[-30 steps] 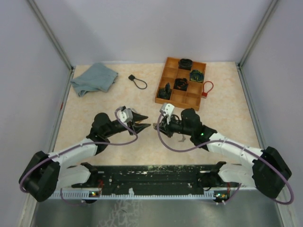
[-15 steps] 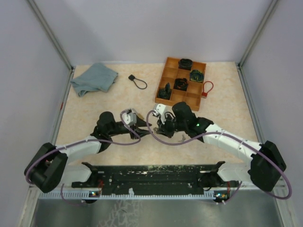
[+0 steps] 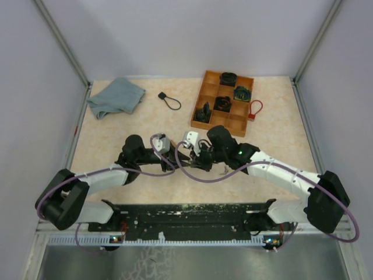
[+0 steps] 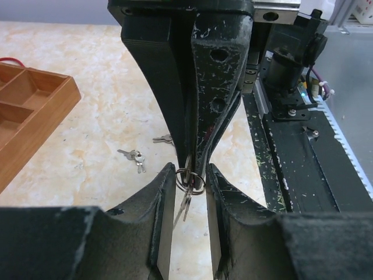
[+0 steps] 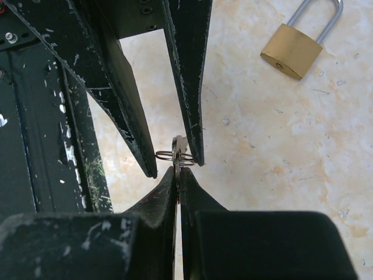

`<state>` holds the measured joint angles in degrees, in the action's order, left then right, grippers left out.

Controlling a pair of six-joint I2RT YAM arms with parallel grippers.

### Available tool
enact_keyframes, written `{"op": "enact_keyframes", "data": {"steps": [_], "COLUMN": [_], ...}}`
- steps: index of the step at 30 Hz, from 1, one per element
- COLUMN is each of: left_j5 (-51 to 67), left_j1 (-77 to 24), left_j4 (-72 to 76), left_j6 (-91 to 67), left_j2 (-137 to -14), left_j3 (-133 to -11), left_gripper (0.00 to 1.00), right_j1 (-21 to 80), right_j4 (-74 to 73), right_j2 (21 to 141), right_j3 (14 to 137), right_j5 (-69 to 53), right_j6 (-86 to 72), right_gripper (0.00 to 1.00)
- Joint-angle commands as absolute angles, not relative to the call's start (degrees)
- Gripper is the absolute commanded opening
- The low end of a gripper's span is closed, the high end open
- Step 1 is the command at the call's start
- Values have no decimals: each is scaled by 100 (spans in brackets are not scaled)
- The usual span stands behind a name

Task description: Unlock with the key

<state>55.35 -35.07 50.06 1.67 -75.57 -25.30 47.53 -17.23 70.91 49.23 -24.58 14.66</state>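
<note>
Beige marbled tabletop (image 3: 105,128), grey walls around. Above it the right gripper (image 5: 178,174) is clamped on the key (image 5: 177,146), while the left gripper (image 4: 189,175) stands parted astride its ring (image 4: 190,179). The brass padlock (image 5: 291,51) lies nearby.

tray (image 3: 236,123) orange-brown wood | table (image 3: 116,140) beige, marbled paler | cloth (image 3: 116,97) left of tray grey-blue | cord loop (image 3: 255,109) right of tray red | padlock (image 5: 294,49) brass-gold, shackle silver | key ring (image 4: 190,178) silver | left gripper (image 4: 189,170), right gripper (image 5: 178,175) black, white-scuffed | cables (image 3: 221,181) purple
</note>
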Motion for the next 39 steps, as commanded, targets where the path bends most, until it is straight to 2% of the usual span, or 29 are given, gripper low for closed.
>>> {"op": "enact_keyframes", "data": {"steps": [1, 5, 11, 14, 16, 19, 25, 32, 39], "left_j5": [5928, 6014, 6149, 6187, 6183, 5985, 5260, 4003, 3227], "left_j1": [-3535, -3533, -3536, -3533, -3534, -3533, -3509, -3464, -3463], "left_j4": [5247, 5247, 5087, 4957, 4923, 4977, 5383, 7000, 7844], "left_j6": [10, -34, -53, -42, -43, -48, -202, -1105, -1866], "left_j2": [-7668, -7745, -7805, -7821, -7809, -7706, -7261, -6703, -6519], "left_j3": [-2689, -2741, -2841, -2899, -2901, -2835, -2490, -1681, -1357], "left_gripper": [33, 25, 1, 0, 0, 0, 0, 0, 0], "right_j1": [4842, 4869, 4934, 4940, 4939, 4942, 4839, 4016, 3981], "right_j4": [-1651, -1674, -1724, -1691, -1660, -1509, -507, 1309, 3194], "right_j2": [7093, 7102, 7149, 7114, 7059, 6861, 5976, 4998, 4833], "right_j3": [5255, 5277, 5290, 5266, 5245, 5111, 4327, 3281, 2513], "right_j5": [-2584, -2588, -2564, -2517, -2466, -2356, -2227, -3280, -3160], "right_j6": [1676, 1712, 1807, 1817, 1823, 1794, 1511, 628, -160], "right_gripper": [0, 0, 0, 1, 6, 15, 40, 47, 49]}}
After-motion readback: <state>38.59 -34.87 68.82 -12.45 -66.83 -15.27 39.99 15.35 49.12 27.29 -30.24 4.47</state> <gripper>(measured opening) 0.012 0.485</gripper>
